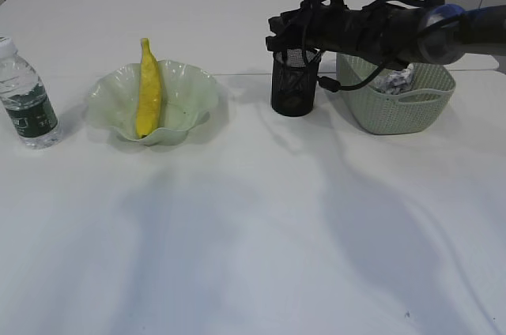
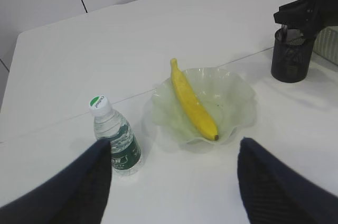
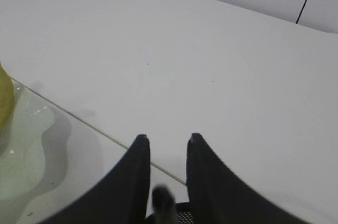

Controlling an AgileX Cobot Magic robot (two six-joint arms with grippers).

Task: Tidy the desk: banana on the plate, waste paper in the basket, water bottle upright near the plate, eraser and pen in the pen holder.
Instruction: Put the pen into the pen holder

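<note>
Right fingers (image 3: 166,152) parted a little directly over the pen holder (image 1: 293,82), a dark slim thing, likely the pen (image 3: 163,203), blurred between them, long axis pointing down into the cup; pinched or loose, cannot tell. Left fingers (image 2: 171,182) spread wide, empty, far off above the bottle (image 2: 115,142).

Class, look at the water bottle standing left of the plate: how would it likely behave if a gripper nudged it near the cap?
The water bottle stands upright and is taller than it is wide, so a high push would probably tip it. Once down, its round body would likely roll. The clear, thin-looking plastic may flex under a squeeze.
</note>
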